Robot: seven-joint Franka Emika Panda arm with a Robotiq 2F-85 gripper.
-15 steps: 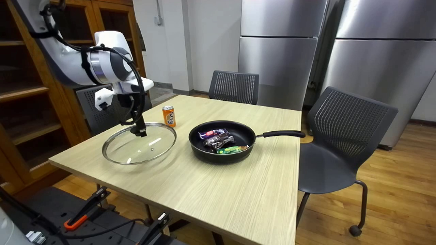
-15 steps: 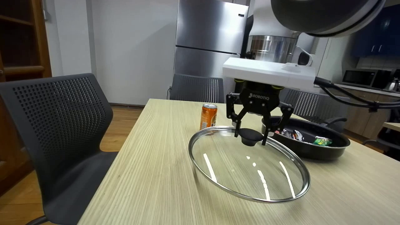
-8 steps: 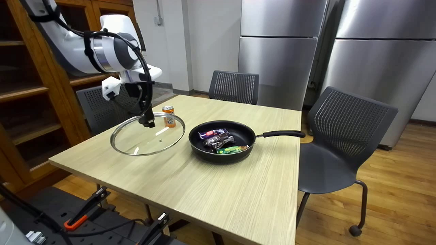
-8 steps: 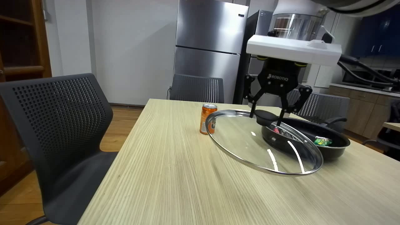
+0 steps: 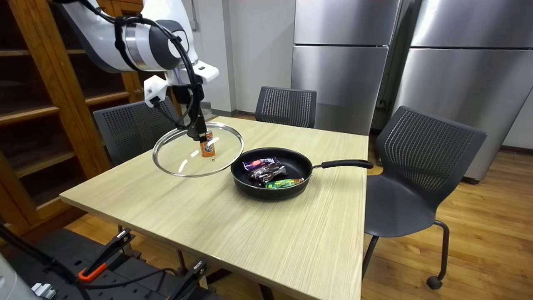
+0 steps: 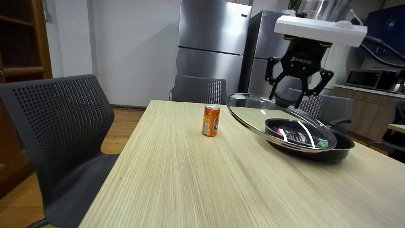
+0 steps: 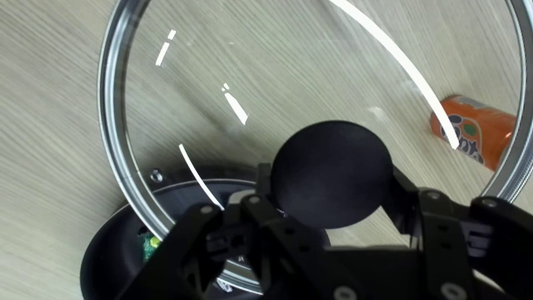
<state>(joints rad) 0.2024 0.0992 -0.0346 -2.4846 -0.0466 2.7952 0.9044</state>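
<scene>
Wrist view: gripper [image 7: 330, 181] pinching a matte black knob [image 7: 332, 164]; glass lid [image 7: 270, 96], steel-rimmed, tilted, hanging by that knob above the pale, straight-grained table [image 7: 50, 137], risen and shifted toward the pan [image 5: 270, 193] within the last second, so the carry appears under way; both exterior views: pan, dark, round, crinkled wrappers [image 5: 267, 171] inside; can [image 6: 211, 121], orange, cylindrical, upright; steel refrigerators [image 5: 341, 83] behind.

Arm [image 5: 145, 48] bent; tool [image 6: 284, 101] pointing down, gripping, half-spread.
</scene>
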